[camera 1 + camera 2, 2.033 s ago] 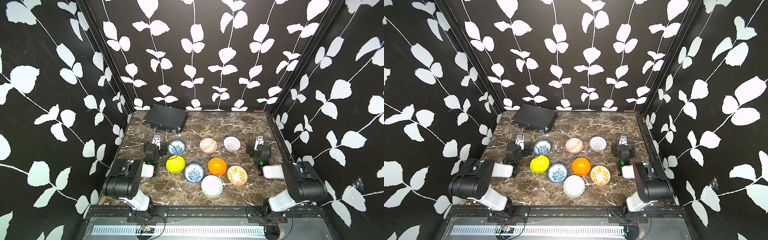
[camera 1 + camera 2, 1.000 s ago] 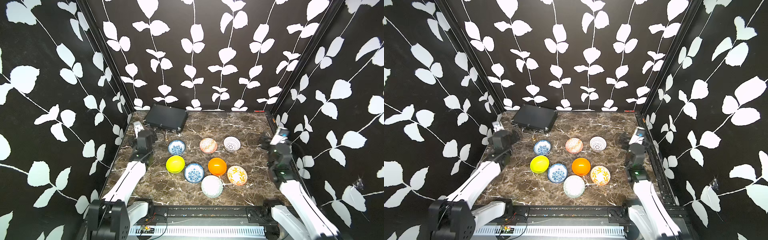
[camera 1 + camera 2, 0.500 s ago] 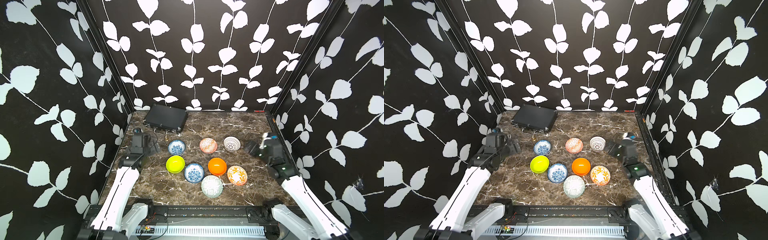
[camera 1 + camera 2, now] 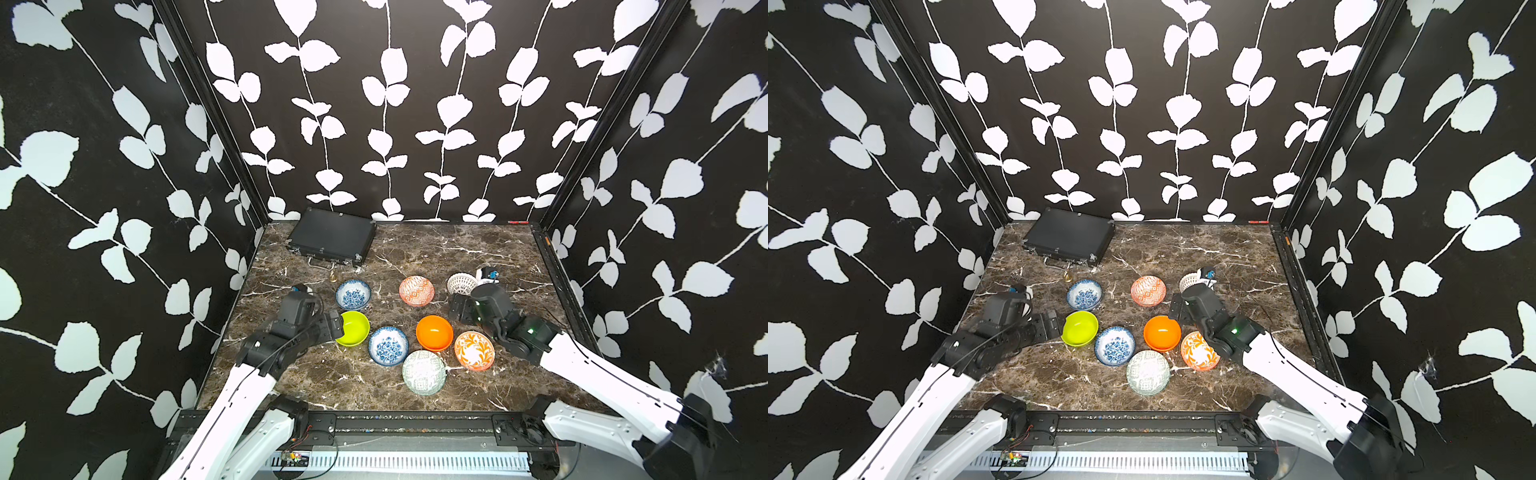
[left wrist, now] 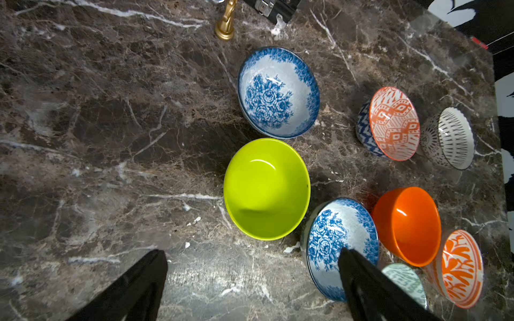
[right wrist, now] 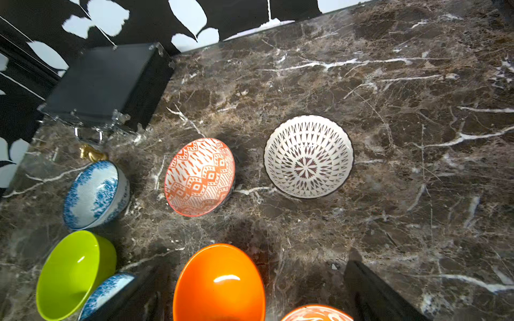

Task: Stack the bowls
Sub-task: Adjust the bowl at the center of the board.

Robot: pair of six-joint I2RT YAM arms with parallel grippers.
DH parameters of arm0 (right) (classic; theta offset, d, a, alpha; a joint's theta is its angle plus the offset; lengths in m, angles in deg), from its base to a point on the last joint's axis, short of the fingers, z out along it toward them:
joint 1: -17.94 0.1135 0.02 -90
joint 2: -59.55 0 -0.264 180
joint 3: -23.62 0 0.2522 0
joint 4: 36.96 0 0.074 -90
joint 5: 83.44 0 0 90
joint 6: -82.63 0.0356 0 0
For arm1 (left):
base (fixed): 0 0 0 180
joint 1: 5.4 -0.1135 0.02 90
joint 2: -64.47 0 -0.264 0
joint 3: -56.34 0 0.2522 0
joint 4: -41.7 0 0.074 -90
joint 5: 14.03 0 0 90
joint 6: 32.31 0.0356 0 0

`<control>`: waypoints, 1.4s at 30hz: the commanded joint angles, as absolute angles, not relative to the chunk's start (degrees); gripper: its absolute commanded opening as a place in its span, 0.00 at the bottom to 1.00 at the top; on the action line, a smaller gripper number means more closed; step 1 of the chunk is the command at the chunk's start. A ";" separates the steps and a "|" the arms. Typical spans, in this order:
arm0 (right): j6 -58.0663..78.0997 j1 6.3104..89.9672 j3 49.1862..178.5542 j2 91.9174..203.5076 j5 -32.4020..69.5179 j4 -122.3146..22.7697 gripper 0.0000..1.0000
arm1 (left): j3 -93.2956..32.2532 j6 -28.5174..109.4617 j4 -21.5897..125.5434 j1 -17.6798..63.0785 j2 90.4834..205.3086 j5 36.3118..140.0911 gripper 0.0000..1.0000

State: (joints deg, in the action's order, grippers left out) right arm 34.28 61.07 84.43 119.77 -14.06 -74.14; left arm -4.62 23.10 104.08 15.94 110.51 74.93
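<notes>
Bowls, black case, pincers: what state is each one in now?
Far blue floral bowl: unstacked
Near blue floral bowl: unstacked
Plain lime bowl: unstacked
Plain orange bowl: unstacked
Orange geometric bowl: unstacked
Orange floral bowl: unstacked
White lattice bowl: unstacked
Pale green patterned bowl: unstacked
Flat black case: closed
Left pincer: open
Right pincer: open

**A Robot Test Booth**

This is a lab booth built for robots, not a home. Tall black walls with white leaf vines (image 4: pixel 374 104) shut in a brown marble bench (image 4: pixel 457 249) like a box. Black metal posts (image 4: pixel 206 104) stand in the corners. A white left robot arm (image 4: pixel 232 401) and a white right robot arm (image 4: pixel 602 374) are fixed to a black rail (image 4: pixel 395 424) at the front. A small board with wires (image 4: pixel 291 456) sits below it.
</notes>
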 commanded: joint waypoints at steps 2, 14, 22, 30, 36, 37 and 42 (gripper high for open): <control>34.12 61.33 83.58 116.95 -16.54 -75.44 0.99 | -10.05 22.96 104.07 16.06 118.87 75.22 0.99; 33.60 54.87 86.22 125.42 -6.60 -73.34 0.99 | -21.99 27.16 96.44 13.82 141.00 75.79 0.99; 33.77 54.33 86.18 126.65 -4.70 -72.92 0.99 | -16.24 27.12 87.44 11.97 143.67 79.03 0.99; 33.27 54.25 88.72 130.12 -2.83 -74.03 0.97 | -15.57 28.08 83.24 7.06 147.80 85.56 0.99; 34.00 54.24 88.66 131.03 -2.94 -73.64 0.95 | -19.45 29.17 87.38 4.80 153.41 87.75 0.95; 34.15 54.27 88.82 131.38 -2.90 -73.77 0.94 | -21.16 29.91 89.50 4.81 154.27 86.33 0.95; 34.65 54.31 88.77 131.71 -2.48 -73.93 0.92 | -24.39 31.63 92.22 4.80 157.85 84.90 0.89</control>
